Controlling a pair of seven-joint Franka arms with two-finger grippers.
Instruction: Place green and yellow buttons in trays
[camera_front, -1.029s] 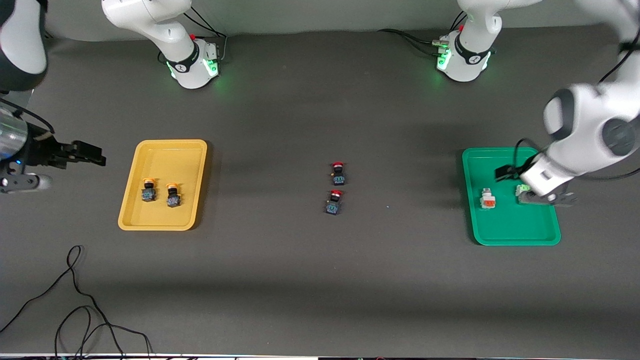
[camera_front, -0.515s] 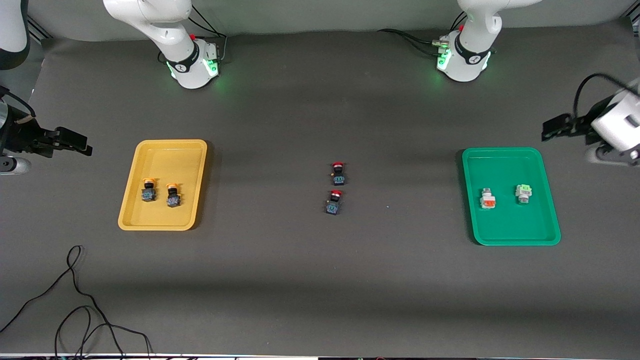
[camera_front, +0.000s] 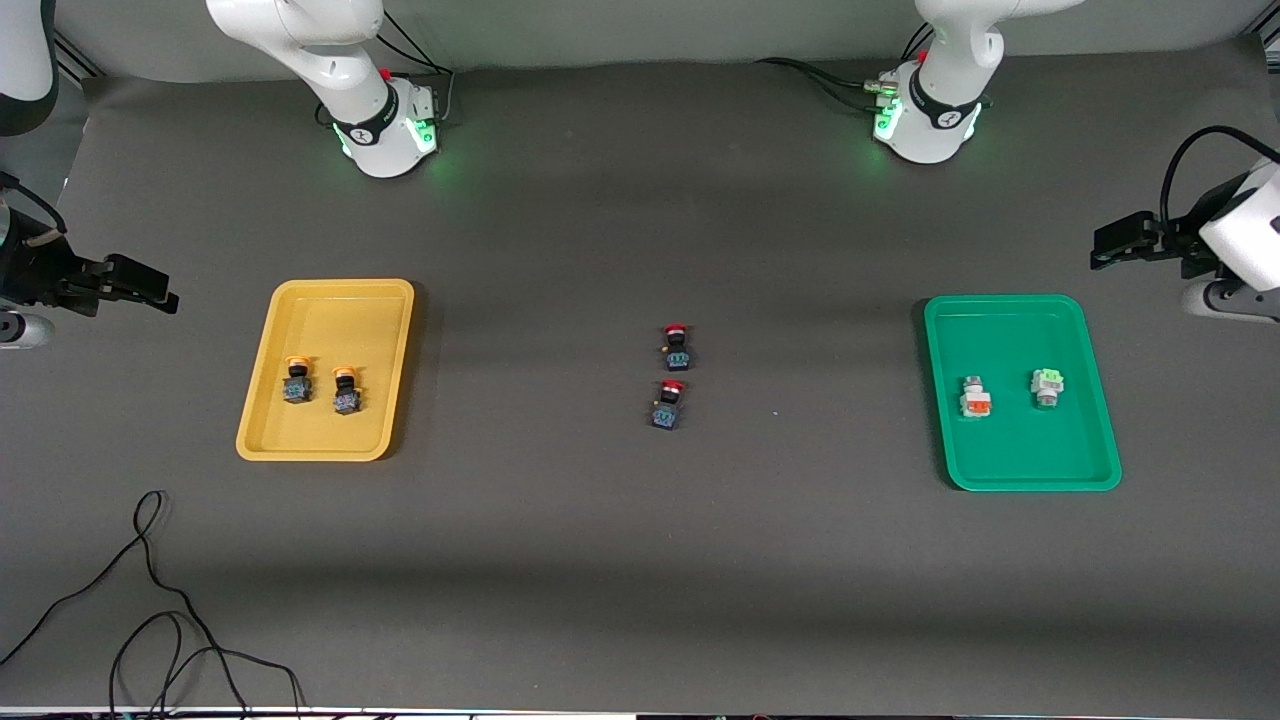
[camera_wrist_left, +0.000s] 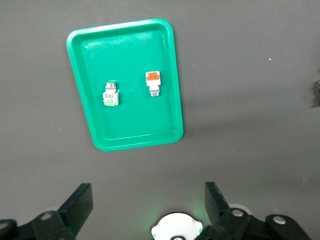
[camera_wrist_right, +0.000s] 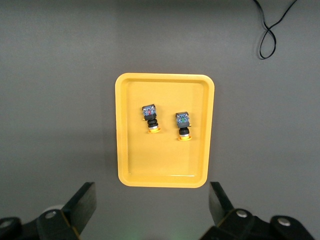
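The yellow tray (camera_front: 340, 310) lies toward the right arm's end of the table, with two yellow-capped buttons (camera_front: 296, 380) (camera_front: 345, 390) side by side in it. In the green tray (camera_front: 1010, 450), toward the left arm's end, rest a white button marked orange-red (camera_front: 975, 398) and one marked light green (camera_front: 1047, 386). My left gripper (camera_wrist_left: 147, 200) hangs open and empty, high up and off the green tray (camera_wrist_left: 130, 135). Open and empty too, my right gripper (camera_wrist_right: 152, 200) is up in the air off the yellow tray (camera_wrist_right: 165, 170).
Two red-capped buttons (camera_front: 677, 346) (camera_front: 669, 404) sit on the dark mat at mid-table, between the trays. A loose black cable (camera_front: 150, 600) curls near the front camera at the right arm's end. Both arm bases (camera_front: 385, 130) (camera_front: 930, 120) stand along the table's edge farthest from that camera.
The left gripper has lifted off the green tray and swung out toward its end of the table, leaving the light-green button in the tray. The right gripper has drawn slightly outward.
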